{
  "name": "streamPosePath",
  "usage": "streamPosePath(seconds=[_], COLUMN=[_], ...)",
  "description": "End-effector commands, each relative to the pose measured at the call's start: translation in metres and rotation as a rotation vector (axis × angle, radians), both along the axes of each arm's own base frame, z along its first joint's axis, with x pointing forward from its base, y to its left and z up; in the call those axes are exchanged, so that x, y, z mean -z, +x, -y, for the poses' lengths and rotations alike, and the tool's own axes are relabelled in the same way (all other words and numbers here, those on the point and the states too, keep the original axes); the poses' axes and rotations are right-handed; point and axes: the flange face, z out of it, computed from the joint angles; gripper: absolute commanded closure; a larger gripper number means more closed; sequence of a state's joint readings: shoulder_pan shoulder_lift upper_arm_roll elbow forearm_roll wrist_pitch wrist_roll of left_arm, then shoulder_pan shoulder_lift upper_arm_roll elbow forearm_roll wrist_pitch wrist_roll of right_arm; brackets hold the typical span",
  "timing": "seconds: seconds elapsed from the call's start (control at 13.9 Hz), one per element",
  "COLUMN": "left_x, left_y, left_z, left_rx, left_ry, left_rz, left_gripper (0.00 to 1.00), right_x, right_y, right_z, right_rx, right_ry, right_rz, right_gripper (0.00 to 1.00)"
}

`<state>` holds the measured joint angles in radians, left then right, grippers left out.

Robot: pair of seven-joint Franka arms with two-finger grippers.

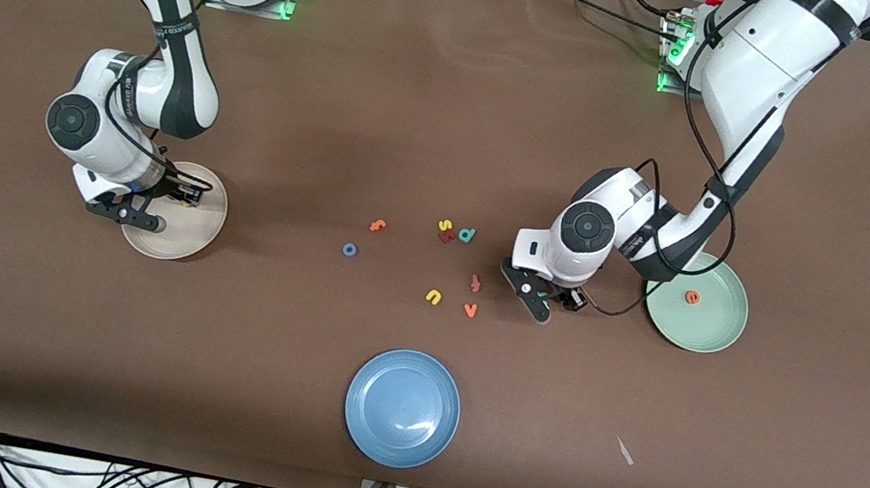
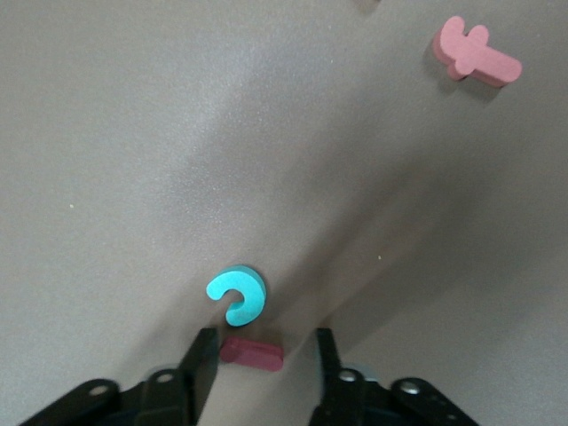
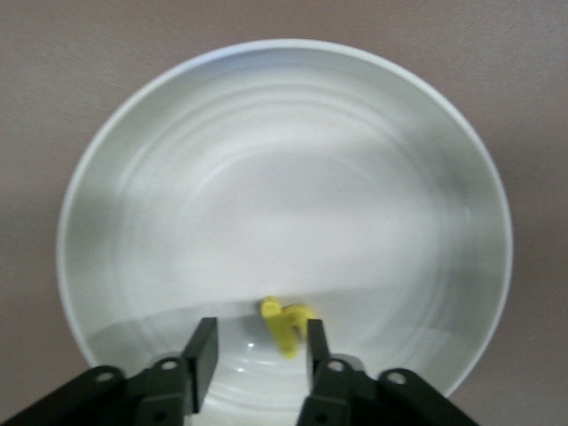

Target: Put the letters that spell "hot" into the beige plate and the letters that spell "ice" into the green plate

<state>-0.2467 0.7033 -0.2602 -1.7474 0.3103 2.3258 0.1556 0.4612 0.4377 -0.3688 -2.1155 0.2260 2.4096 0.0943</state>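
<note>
Beige round shallow plate sits on the brown table toward the right arm's end, and the pale mint-green round plate sits toward the left arm's end with the orange foam e lying in it. Between them, nearer the front camera, lies a blue round plate. Right end effector hovers over the beige plate, fingers parted around the yellow foam h resting in the plate. Left end effector is low over the table, fingers apart astride the dark red bar-like foam i, beside the teal foam c. Blue ring-shaped foam o lies on the table between the beige plate and the other scattered letters.
</note>
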Motion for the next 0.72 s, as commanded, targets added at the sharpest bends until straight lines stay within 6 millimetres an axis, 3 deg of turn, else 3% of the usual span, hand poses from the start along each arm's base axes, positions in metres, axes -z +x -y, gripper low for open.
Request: streamPosePath(seconds=[0.0,0.14,0.43,0.65], left_x=[-0.002,-0.008,-0.055,-0.082], left_y=[0.001,0.002,0.009,0.012], left_z=[0.001,-0.001,-0.015,-0.045], left_rx=[0.023,0.02,0.003,-0.037], left_ry=[0.015,0.02,0.08,0.144], left_rz=[0.022,0.025,0.009,-0.038], left_gripper=[0.94,0.99,0.99,0.98], right_x=[-0.032,-0.039,-0.026,-0.023], right_y=[0.011,0.017,0.041,0.05], right_z=[-0.039,-0.072,-0.149,-0.191], right_rx=[0.088,0.165,0.308,0.346], right_ry=[0.025,0.013,0.002,0.045], right_rz=[-0.027,-0.006,0.036,0.046], right_gripper=[0.0,0.0,0.0,0.0])
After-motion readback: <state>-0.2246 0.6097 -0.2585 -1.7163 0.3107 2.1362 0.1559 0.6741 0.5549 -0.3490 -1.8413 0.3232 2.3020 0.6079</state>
